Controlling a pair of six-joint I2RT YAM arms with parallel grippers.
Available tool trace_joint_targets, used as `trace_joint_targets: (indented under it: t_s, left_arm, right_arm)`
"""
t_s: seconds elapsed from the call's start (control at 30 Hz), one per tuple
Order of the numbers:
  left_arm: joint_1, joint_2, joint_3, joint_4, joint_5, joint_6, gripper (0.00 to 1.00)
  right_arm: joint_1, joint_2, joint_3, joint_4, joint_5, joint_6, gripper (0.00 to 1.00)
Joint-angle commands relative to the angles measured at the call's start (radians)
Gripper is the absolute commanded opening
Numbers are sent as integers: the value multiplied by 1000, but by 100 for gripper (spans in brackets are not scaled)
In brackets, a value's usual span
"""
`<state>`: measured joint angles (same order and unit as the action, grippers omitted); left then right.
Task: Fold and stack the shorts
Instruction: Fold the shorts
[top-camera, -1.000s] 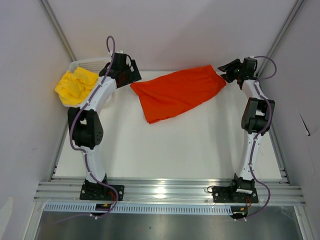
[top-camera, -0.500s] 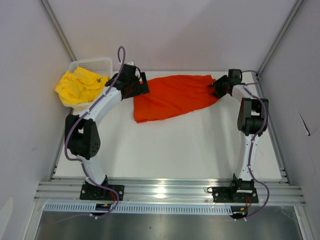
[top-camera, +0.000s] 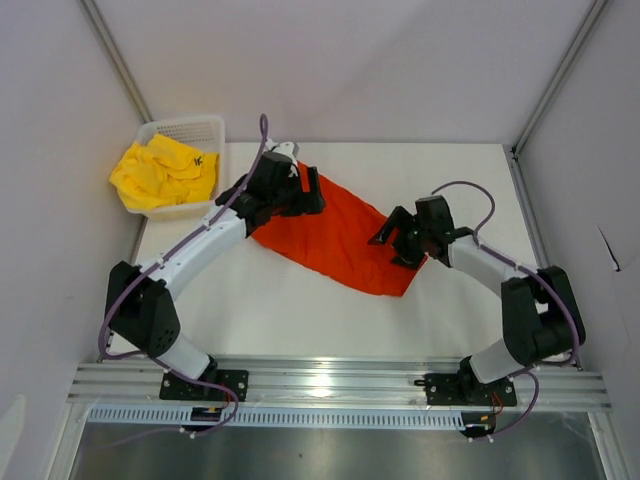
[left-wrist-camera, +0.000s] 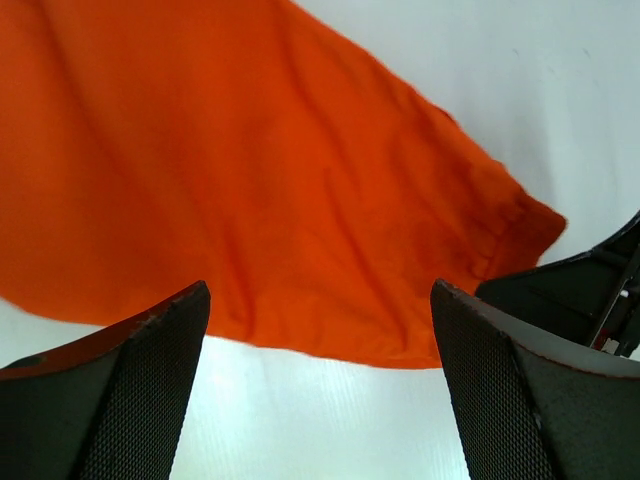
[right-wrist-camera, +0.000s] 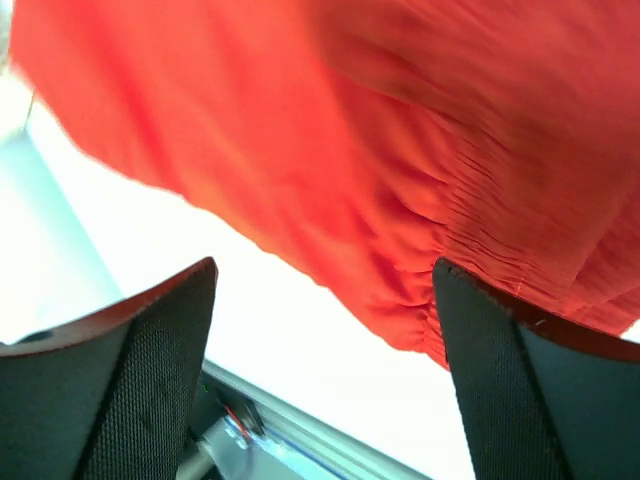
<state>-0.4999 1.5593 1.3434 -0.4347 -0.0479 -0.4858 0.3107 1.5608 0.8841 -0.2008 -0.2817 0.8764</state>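
The orange-red shorts (top-camera: 340, 240) lie spread in a slanted band across the middle of the table. My left gripper (top-camera: 308, 196) hovers over their far left end, open; in the left wrist view (left-wrist-camera: 318, 290) the cloth (left-wrist-camera: 250, 180) lies beyond the fingertips and nothing is between them. My right gripper (top-camera: 390, 236) is at the shorts' near right end, open too (right-wrist-camera: 325, 265), with the gathered waistband (right-wrist-camera: 480, 220) beside its right finger. The yellow shorts (top-camera: 160, 172) are bundled in the white basket (top-camera: 190, 128) at the far left.
The basket stands in the far left corner against the wall. Aluminium rails (top-camera: 330, 380) run along the near edge with both arm bases on them. Side walls close in the table left and right.
The right arm swung from the back of the table toward the middle, bringing the right end of the orange-red shorts along, while the open left gripper shifted a little right and nearer. The right gripper opened and let go of the cloth, which now lies slanted on the table.
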Motion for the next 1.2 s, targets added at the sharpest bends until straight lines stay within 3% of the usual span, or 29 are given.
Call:
trace_joint_targets:
  t_s: [0.0,0.17,0.23,0.27,0.3,0.43,0.63,0.8,0.83,0.87,0.9,1.0,1.17]
  left_arm:
    - [-61,-35,-50,83,40,21,91]
    - [-137,-22,-92,139,100,26,91]
    - [-167,1,-86,162,117,38,90]
    - [-175,13,-82,171,121,42,90]
    - [-186,27,-57,178,122,47,90]
    - [-233,140,23,172,120,56,90]
    - [-241,257,89,194,132,36,89]
    - [-250,398,241,162,154,52,88]
    - [-252,424,282,149,152,53,88]
    - [-252,471,321,128,149,55,87]
    - [-255,490,339,119,146,55,85]
    - [-256,533,388,108,129,44,83]
    - [-255,551,440,108,132,24,91]
  right_arm:
    - [22,-129,15,-29,19,-140,90]
    - [33,-240,3,-204,157,-183,91]
    - [41,-297,-4,-265,228,-148,92]
    - [42,-315,-11,-329,266,-116,99]
    - [44,-333,-20,-354,348,-87,99]
    - [48,-425,-71,-390,440,11,99]
    - [80,-320,-56,-434,587,75,100]
    - [87,-225,-47,-422,631,104,99]
    - [85,-222,-54,-404,644,108,97]
    - [82,-219,-60,-397,651,117,81]
    - [80,-220,-63,-391,656,127,75]
    - [62,-225,-89,-329,642,119,64]
    - [-11,-246,-175,-194,477,66,64]
